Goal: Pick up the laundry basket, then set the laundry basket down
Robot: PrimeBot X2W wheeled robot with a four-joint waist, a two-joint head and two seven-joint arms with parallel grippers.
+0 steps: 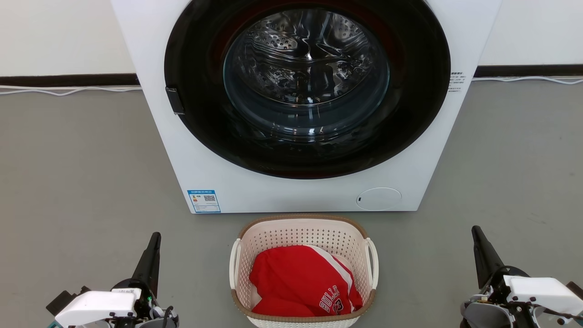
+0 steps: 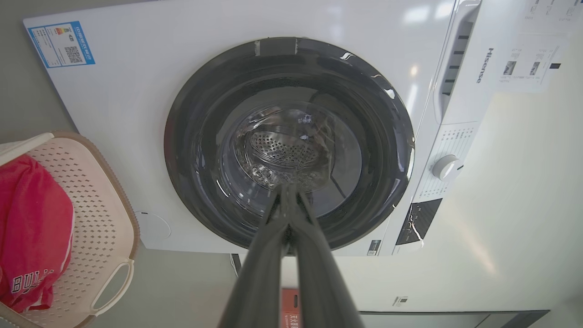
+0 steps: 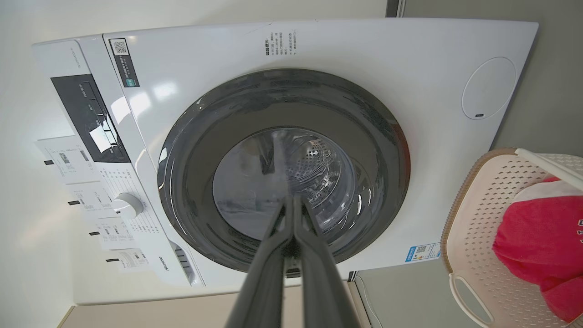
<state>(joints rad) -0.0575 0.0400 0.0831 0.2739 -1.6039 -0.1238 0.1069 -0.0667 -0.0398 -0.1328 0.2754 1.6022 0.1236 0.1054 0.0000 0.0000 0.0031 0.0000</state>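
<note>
Grey floor (image 1: 68, 182) before the washer (image 1: 159, 136) holds the laundry basket (image 1: 300, 234), near and centred. Left gripper (image 1: 155, 238) and right gripper (image 1: 476, 231) sit closed and empty, well apart either side. Each should open, then take its loop handle (image 1: 234, 264) evenly.

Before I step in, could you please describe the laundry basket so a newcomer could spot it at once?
Find the big white washer with the round dark door. On the grey floor just before it sits the laundry basket: small, cream, full of holes, brown-rimmed, holding a red jersey.
</note>
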